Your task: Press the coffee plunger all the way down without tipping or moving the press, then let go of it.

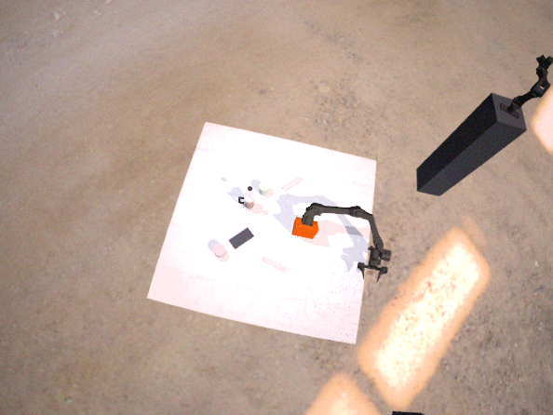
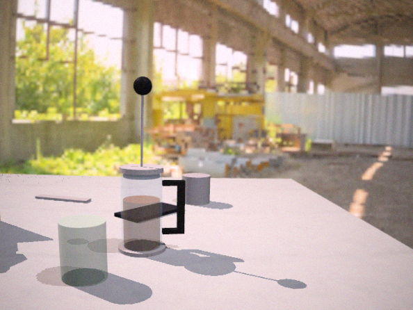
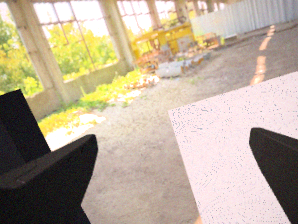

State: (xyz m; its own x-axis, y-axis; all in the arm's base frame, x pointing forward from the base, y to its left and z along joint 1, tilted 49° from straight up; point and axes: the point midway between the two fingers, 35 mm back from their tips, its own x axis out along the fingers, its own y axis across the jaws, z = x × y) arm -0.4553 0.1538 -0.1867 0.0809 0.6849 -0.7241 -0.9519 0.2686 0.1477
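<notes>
The coffee press [image 1: 249, 203] [image 2: 142, 184] stands upright on the white table [image 1: 289, 302] [image 2: 295, 222] [image 3: 225, 175], with brown liquid in its clear body and a black handle. Its black plunger knob [image 1: 249, 188] [image 2: 142, 85] is high above the lid [image 2: 141, 170] on a thin bare rod, so the plunger is up. My gripper [image 1: 371, 278] [image 3: 172, 139] is open with nothing between its fingers. It hangs over the table's right edge in the top view, far from the press. The press is not in the wrist view, and my gripper is not in the exterior view.
A pale green cylinder [image 1: 263, 190] [image 2: 82, 250] stands close to the press. A dark flat slab [image 1: 241, 238] and a pinkish-grey cylinder [image 1: 219, 251] [image 2: 196, 189] are on its other side. Two thin bars [image 1: 292, 183] [image 1: 274, 263] lie on the table. My arm's base is on an orange block [image 1: 304, 229].
</notes>
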